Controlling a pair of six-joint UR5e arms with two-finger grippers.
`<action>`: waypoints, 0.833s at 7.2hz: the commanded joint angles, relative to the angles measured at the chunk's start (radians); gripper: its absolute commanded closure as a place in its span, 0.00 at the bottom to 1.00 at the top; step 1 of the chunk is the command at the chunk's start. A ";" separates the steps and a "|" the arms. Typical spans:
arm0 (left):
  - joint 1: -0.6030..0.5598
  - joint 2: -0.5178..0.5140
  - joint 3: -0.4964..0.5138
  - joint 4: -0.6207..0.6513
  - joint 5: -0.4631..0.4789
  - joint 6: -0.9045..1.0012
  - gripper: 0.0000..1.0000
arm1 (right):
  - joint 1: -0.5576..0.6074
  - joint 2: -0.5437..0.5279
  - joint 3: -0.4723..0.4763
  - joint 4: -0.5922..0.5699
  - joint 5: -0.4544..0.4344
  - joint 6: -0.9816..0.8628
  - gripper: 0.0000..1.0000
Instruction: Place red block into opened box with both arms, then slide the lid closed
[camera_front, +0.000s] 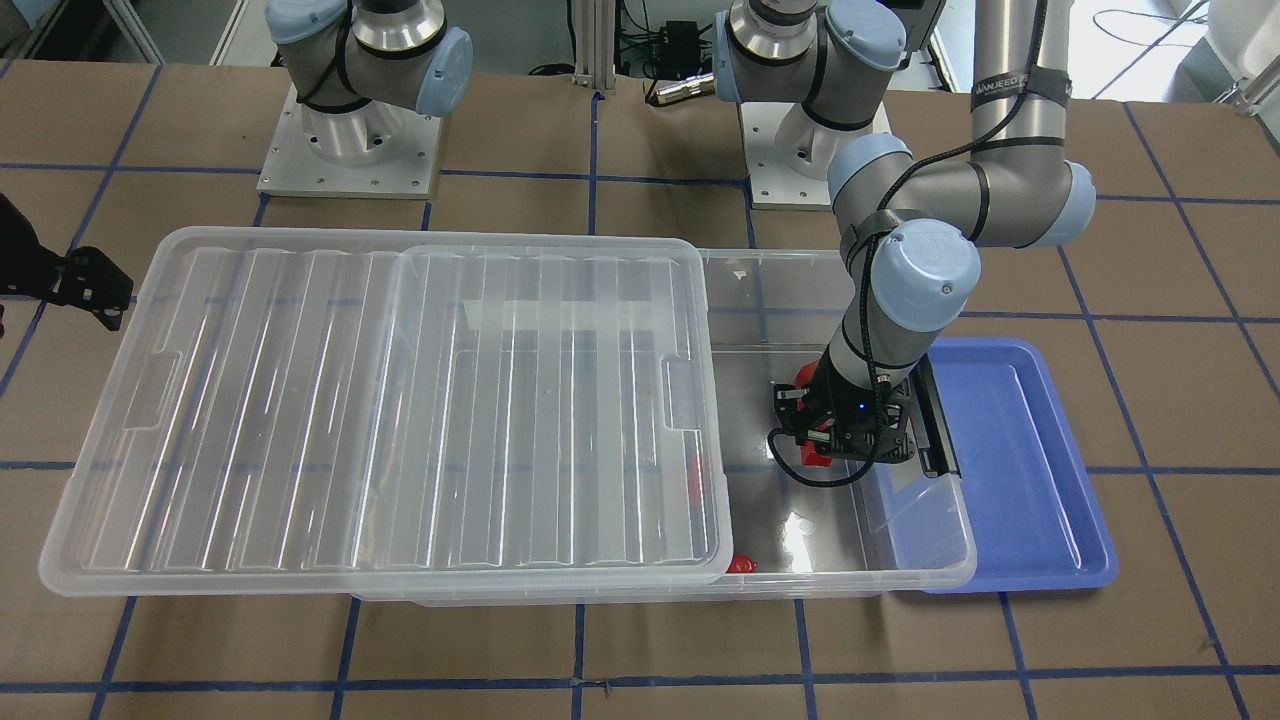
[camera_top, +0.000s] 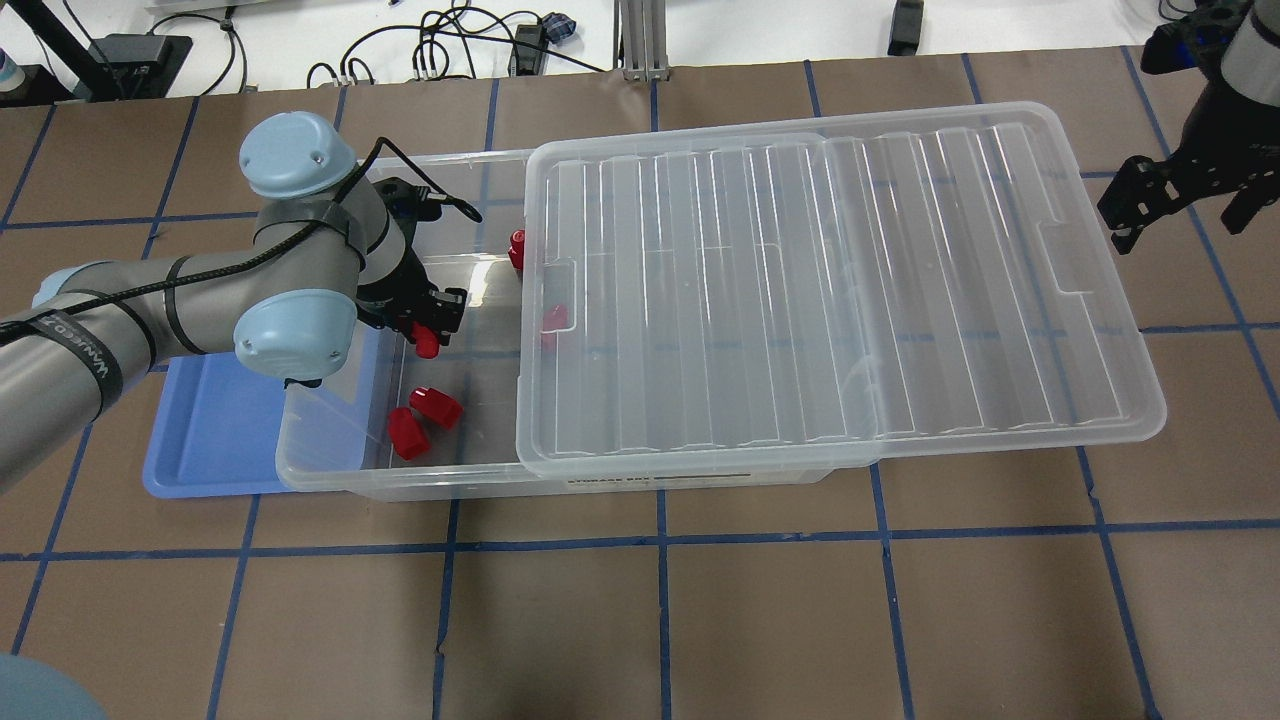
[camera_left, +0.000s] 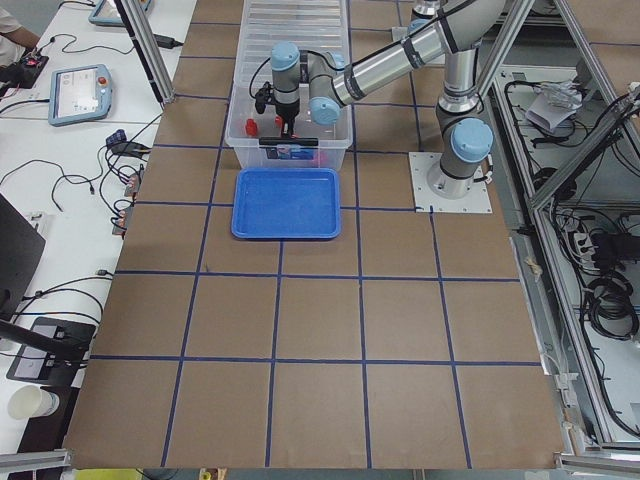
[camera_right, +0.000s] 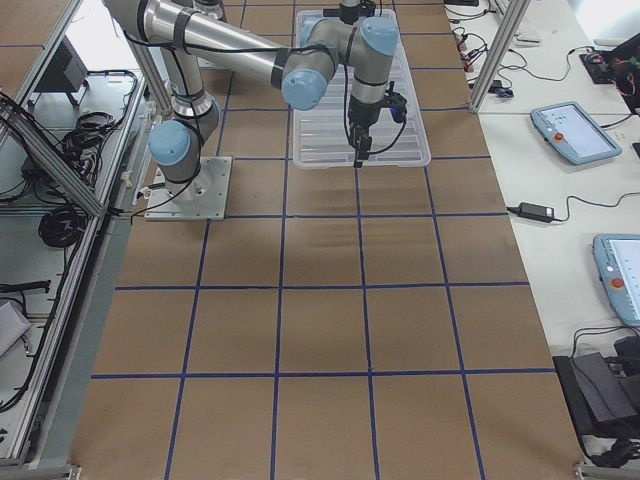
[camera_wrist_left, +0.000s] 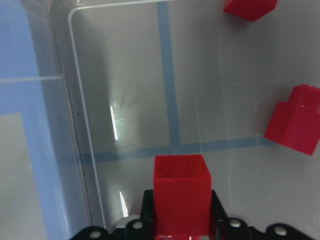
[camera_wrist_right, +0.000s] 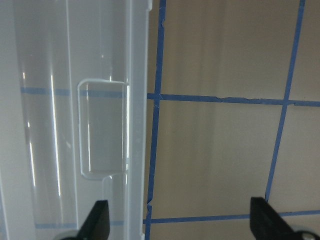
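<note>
The left tool (camera_wrist_left: 180, 225) pinches the small red plastic block (camera_wrist_left: 180, 187) low in the clear plastic box (camera_top: 345, 478) to drop it there; the right tool (camera_wrist_right: 181, 222) hangs wide open.

Bright, even overhead light is cast; white glare streaks are seen on the lid (camera_front: 400, 400); shadows are kept soft.
</note>
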 joint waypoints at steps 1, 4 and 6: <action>0.003 -0.007 -0.025 0.031 -0.009 -0.009 0.87 | 0.000 -0.003 0.004 0.004 0.001 0.001 0.00; 0.008 -0.012 -0.021 0.030 -0.003 -0.012 0.02 | 0.000 -0.003 0.015 0.004 -0.001 0.002 0.00; -0.001 -0.003 0.045 -0.001 0.007 -0.024 0.00 | 0.000 -0.003 0.015 0.006 0.000 0.002 0.00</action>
